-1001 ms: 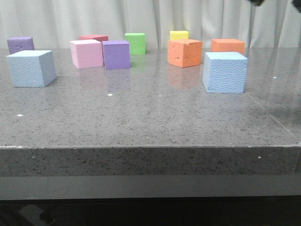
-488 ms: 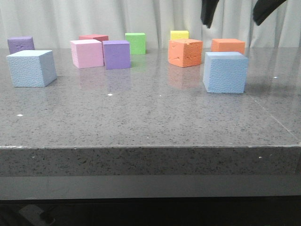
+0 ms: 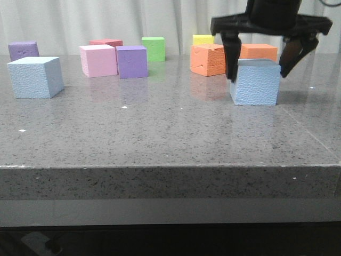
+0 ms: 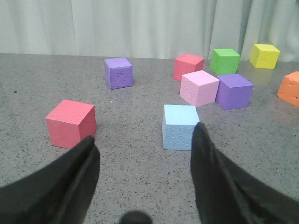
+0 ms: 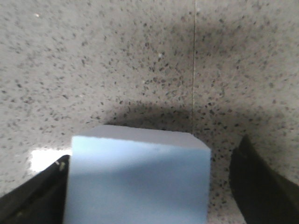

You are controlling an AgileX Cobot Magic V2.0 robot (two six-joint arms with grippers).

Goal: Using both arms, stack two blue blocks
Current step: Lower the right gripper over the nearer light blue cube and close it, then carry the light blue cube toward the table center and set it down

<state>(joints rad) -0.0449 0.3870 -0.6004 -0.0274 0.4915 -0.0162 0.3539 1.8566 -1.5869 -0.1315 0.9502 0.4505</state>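
Observation:
One blue block [image 3: 34,77] sits on the grey table at the far left. It also shows in the left wrist view [image 4: 180,127], ahead of my open, empty left gripper [image 4: 145,135], by the tip of one finger. The left gripper is out of the front view. The other blue block [image 3: 256,85] sits on the table at the right. My right gripper [image 3: 257,74] is open and straddles it from above. In the right wrist view this block [image 5: 140,182] lies between the fingers of the right gripper [image 5: 149,186], close against one and with a gap to the other.
Behind stand a pink cube [image 3: 98,60], two purple cubes [image 3: 131,61] [image 3: 23,50], a red one [image 3: 106,42], green [image 3: 153,48], yellow [image 3: 203,39] and two orange [image 3: 209,60] [image 3: 258,52]. Another red cube [image 4: 70,122] lies near the left gripper. The table's front edge [image 3: 160,166] is close.
My right gripper has come down from the top of the front view, open, and now straddles the right blue block. The blocks have not moved.

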